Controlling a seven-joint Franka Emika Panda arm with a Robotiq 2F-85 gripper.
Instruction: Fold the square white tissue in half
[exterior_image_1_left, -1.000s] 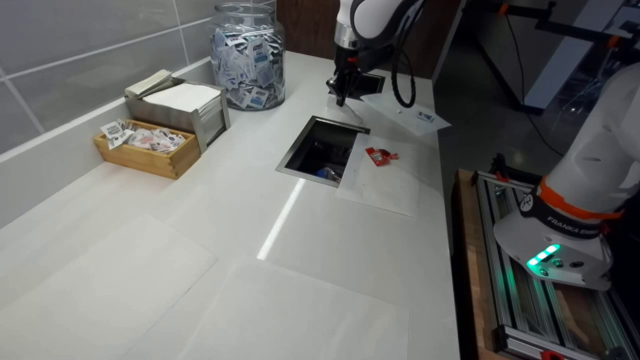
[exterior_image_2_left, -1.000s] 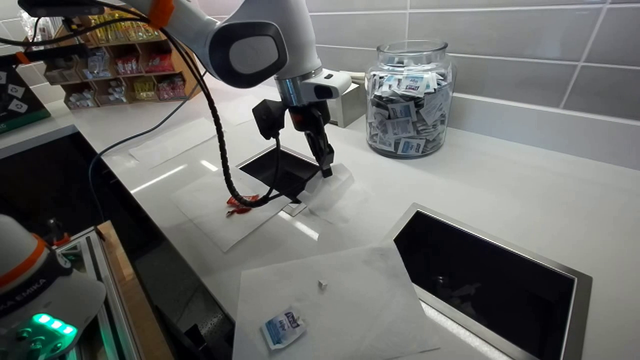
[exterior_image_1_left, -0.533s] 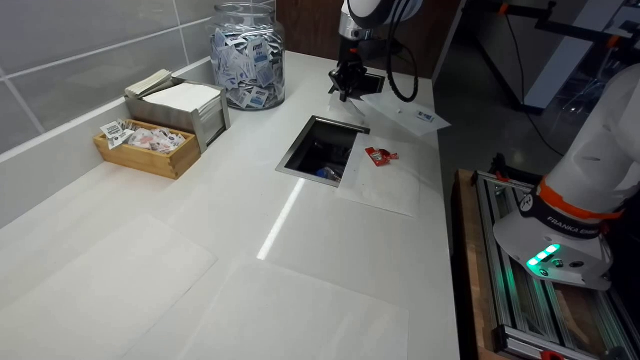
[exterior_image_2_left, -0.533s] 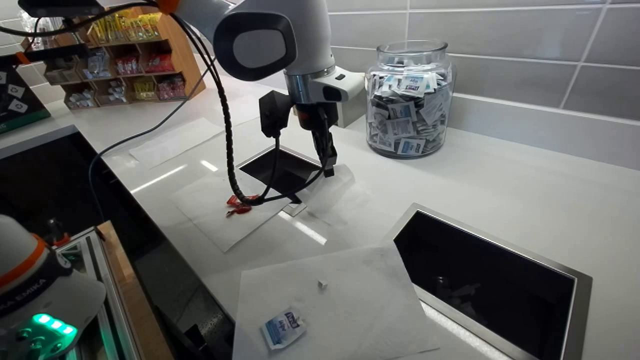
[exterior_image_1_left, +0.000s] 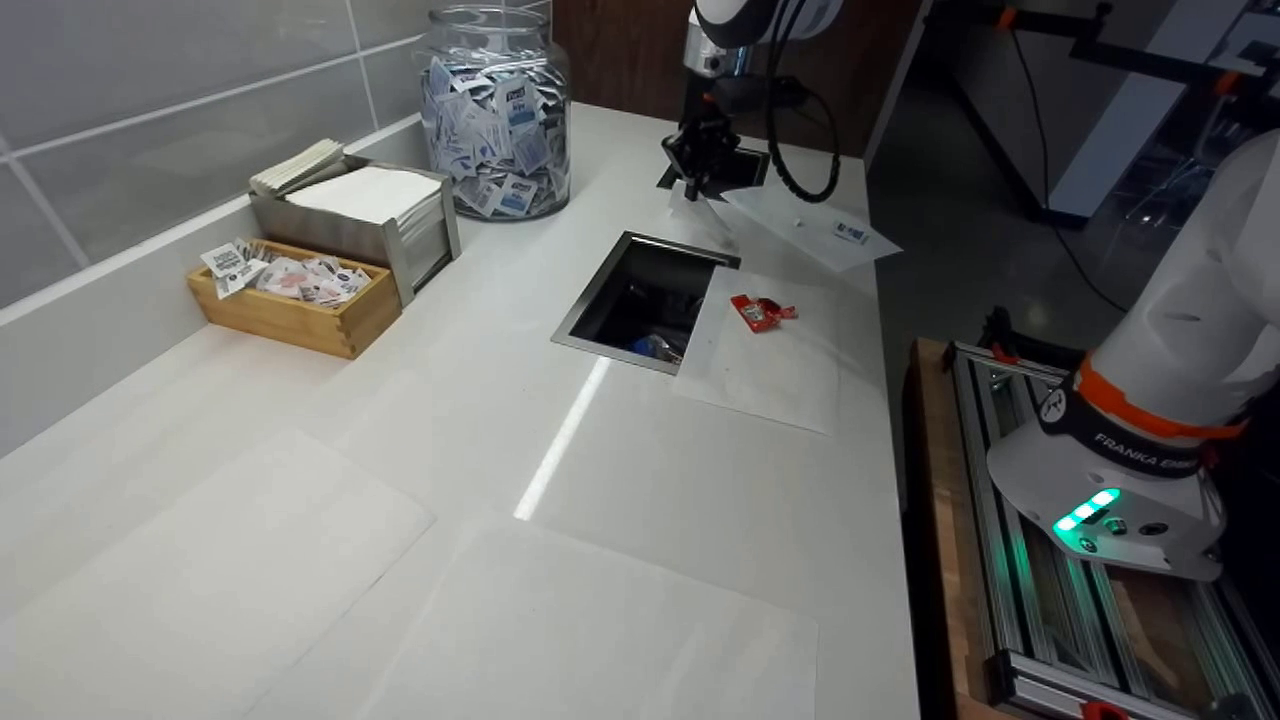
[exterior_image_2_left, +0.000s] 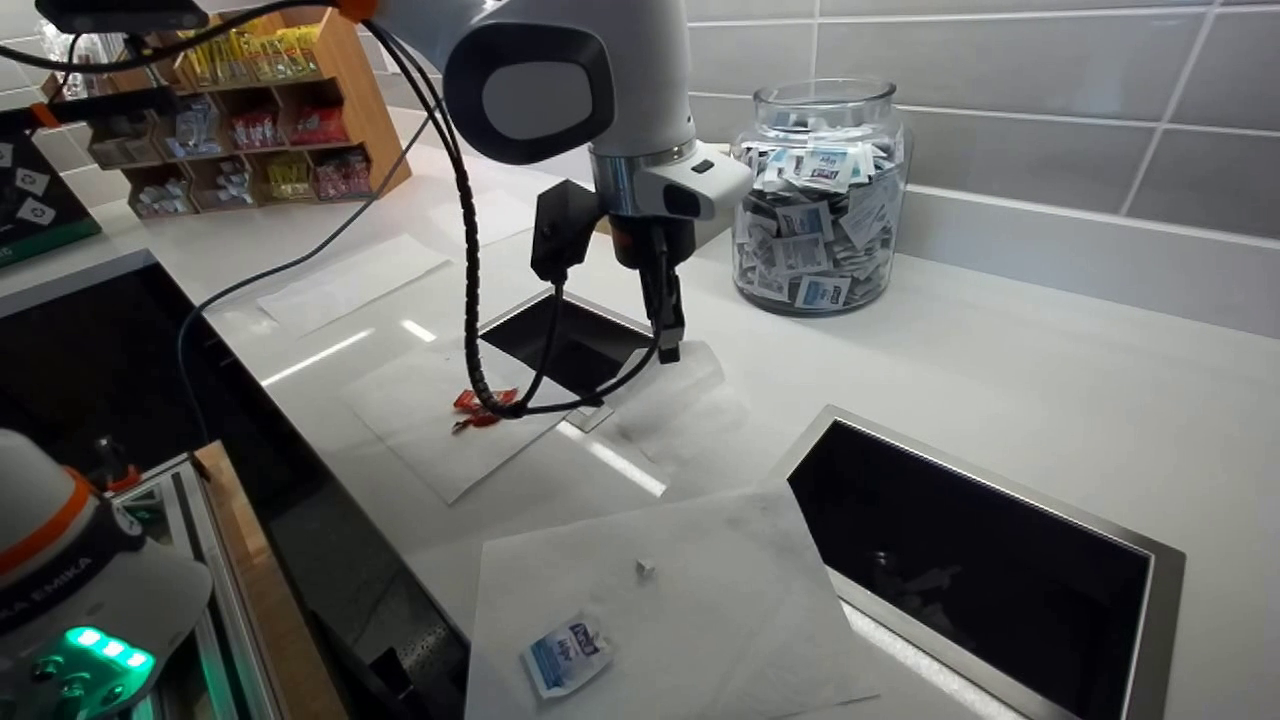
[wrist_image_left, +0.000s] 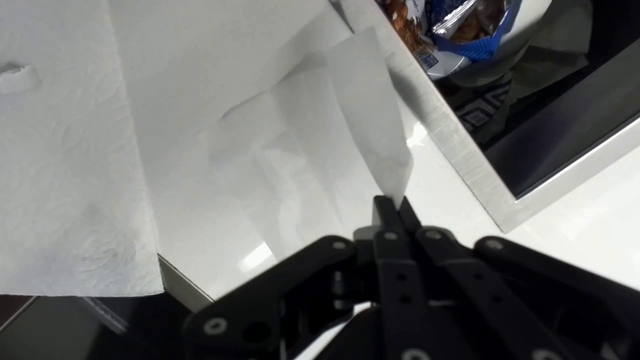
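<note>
- Pinching one edge or corner of the white tissue (wrist_image_left: 370, 110), the gripper (wrist_image_left: 396, 204) has its tips closed on the paper, holding it raised, likely so the lifted side can be laid over the rest.
- That rest lies on the counter (exterior_image_1_left: 470, 350), just beside the metal-edged rubbish hole (wrist_image_left: 470, 165); a loose flap might slip in.
- Near it, a second sheet (exterior_image_2_left: 720, 640) bears a packet (exterior_image_2_left: 567, 655) and a small white bit (exterior_image_2_left: 645, 568), best left untouched.
- Farther off, a glass jar (exterior_image_2_left: 824, 112) stands by the wall (exterior_image_2_left: 1050, 60), seemingly clear of the work.
</note>
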